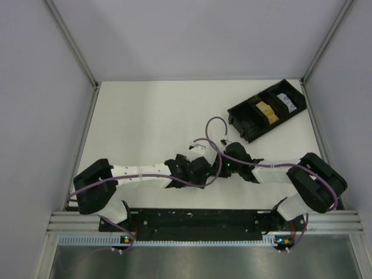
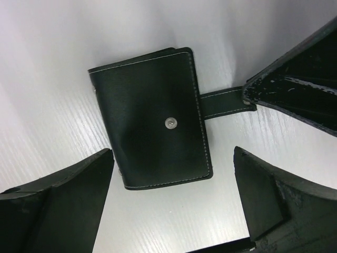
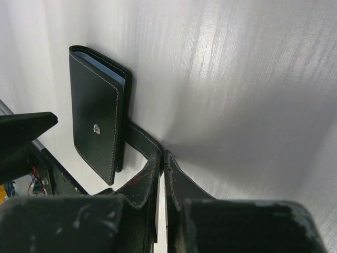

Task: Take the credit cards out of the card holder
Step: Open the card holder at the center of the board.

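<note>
Right pincer (image 3: 162, 156) is shut together, clamped on the strap tab (image 3: 139, 138) of the card holder (image 2: 147, 116); the tab is seen pulled out sideways from the holder's edge. Left pincer (image 2: 172, 158) is held with its jaws wide apart, hovering over the holder with one finger to each side, nothing gripped. The card holder is lying flat on the white bench (image 2: 52, 79), between the two wrists near the middle front, folded closed, with the snap stud (image 2: 169, 123) exposed on top, so the strap is judged undone. A sliver of blue-grey lining is shown at one edge in the right wrist view. No credit cards are seen outside or sticking out of the holder. A black compartmented tray (image 1: 239, 116) is set well apart at the far right; an orange-yellow piece (image 1: 265, 110) is in it, and whether it is a card cannot be told. Progress judged early: strap freed, holder still to be opened, cards still to be pulled out.
</note>
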Controlling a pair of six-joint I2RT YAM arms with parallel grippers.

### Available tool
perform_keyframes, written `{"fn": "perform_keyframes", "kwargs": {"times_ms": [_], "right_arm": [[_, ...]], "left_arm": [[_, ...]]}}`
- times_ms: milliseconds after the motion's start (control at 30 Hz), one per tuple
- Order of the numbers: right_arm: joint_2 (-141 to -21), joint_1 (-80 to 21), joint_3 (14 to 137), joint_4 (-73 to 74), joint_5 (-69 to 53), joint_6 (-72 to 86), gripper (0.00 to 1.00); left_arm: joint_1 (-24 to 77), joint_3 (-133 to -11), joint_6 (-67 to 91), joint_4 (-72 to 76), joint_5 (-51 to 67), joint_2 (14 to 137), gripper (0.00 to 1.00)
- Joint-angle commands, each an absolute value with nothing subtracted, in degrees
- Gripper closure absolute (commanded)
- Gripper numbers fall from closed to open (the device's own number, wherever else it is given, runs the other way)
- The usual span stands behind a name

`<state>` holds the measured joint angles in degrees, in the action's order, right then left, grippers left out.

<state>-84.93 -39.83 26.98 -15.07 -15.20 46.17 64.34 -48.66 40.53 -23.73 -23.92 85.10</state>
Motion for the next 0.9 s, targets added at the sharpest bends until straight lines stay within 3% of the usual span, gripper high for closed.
{"fn": "perform_keyframes", "kwargs": {"times_ms": [0,400,667,867], "right_arm": [[-84.9,-39.2,26.6,-18.2,-16.5,46.6,1.00],[-84.8,-39.2,26.3,-18.7,-17.3,46.4,1.00],[-84.4,-39.0,26.2,-17.8,-17.1,45.7,1.00],[-84.4,-39.0,26.8,-15.8,-16.9,44.1,1.00]], "left_arm": [[68.5,-56.1,40.9,-33.5,-33.7,91.3,0.01],[72.0,-62.7,43.6,-43.6,-42.4,100.7,0.07],[72.1,-60.6,44.7,-43.2,-44.3,96.0,0.32],[71.1,-59.8,44.2,-42.5,-46.0,91.9,0.41]]}}
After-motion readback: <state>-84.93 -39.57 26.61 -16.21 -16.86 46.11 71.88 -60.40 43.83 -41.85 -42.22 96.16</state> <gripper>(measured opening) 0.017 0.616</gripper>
